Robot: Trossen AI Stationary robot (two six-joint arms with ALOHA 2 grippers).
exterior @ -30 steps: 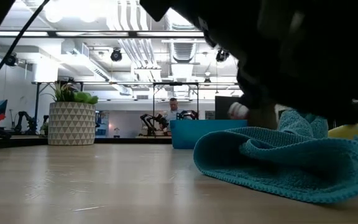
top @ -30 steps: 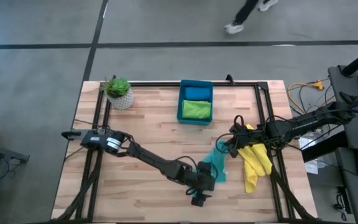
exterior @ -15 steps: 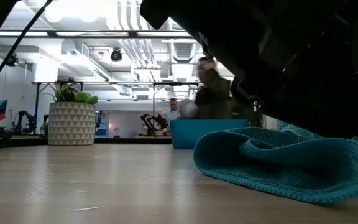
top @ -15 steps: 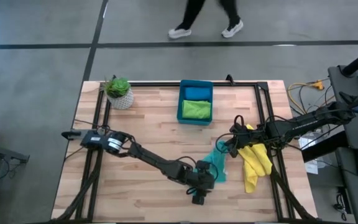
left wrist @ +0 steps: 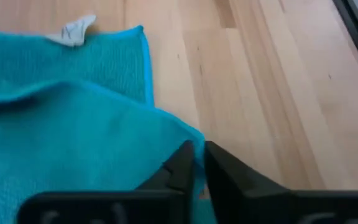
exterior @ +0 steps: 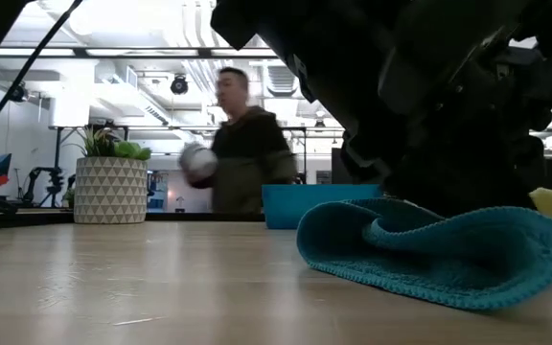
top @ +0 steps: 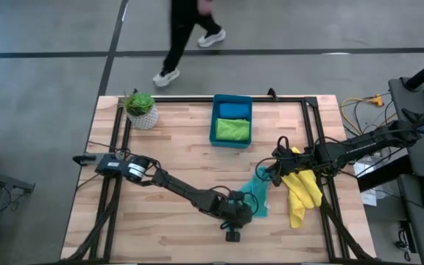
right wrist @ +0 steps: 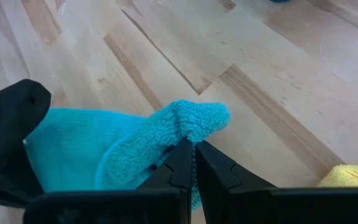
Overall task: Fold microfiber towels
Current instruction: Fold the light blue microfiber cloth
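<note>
Two folded towels (top: 232,121) in bin (top: 213,122)

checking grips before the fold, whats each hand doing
left hand: shut on the teal towel
right hand: shut on the teal towel

My table (top: 168,147) is pale wood planks edged by a black metal frame (top: 300,99). Around it lies a grey floor (top: 43,66) crossed by dark lines, and a person (top: 186,37) in dark trousers and white shoes walks past the far edge. Looking level across the boards, I see that person (exterior: 242,153) blurred in a dark top, in front of a bright hall with white ceiling ducts (exterior: 199,67), strip lights and black lamps. A potted plant (exterior: 110,182) in a patterned white pot stands at my far left corner.
</note>
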